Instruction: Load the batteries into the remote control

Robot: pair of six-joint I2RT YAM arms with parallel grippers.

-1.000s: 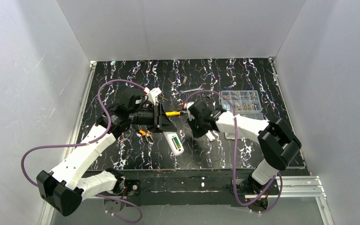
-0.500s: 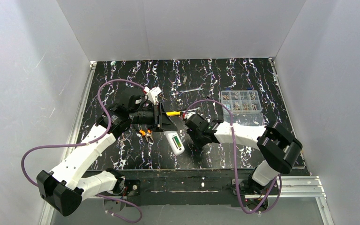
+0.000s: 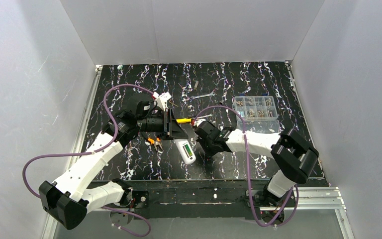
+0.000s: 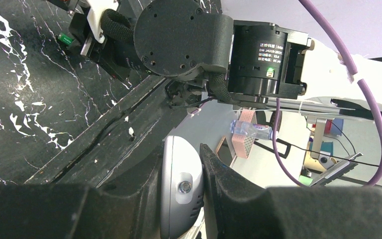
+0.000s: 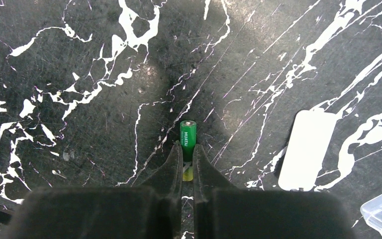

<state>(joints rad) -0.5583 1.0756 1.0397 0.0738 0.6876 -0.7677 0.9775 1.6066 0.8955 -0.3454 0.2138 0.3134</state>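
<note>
The white remote control (image 3: 185,152) is held slanted above the table's front middle, display side up. My left gripper (image 3: 175,135) is shut on its far end. In the left wrist view the remote (image 4: 179,194) is clamped between the black fingers (image 4: 224,184). My right gripper (image 3: 200,143) is low over the table just right of the remote. In the right wrist view its jaws (image 5: 188,152) are closed on a green battery (image 5: 188,137) lying on the black surface, half of it sticking out past the fingertips. That battery also shows in the left wrist view (image 4: 64,38). No other battery shows.
A small white cover piece (image 5: 307,149) lies right of the battery. A clear compartment box (image 3: 256,112) stands at the back right. A yellow-handled screwdriver (image 3: 184,120), orange pliers (image 3: 154,143) and a small wrench (image 3: 204,95) lie around the left gripper.
My right arm has moved left and down toward the remote, and its gripper is now at the table surface. The left arm and the remote have barely moved.
</note>
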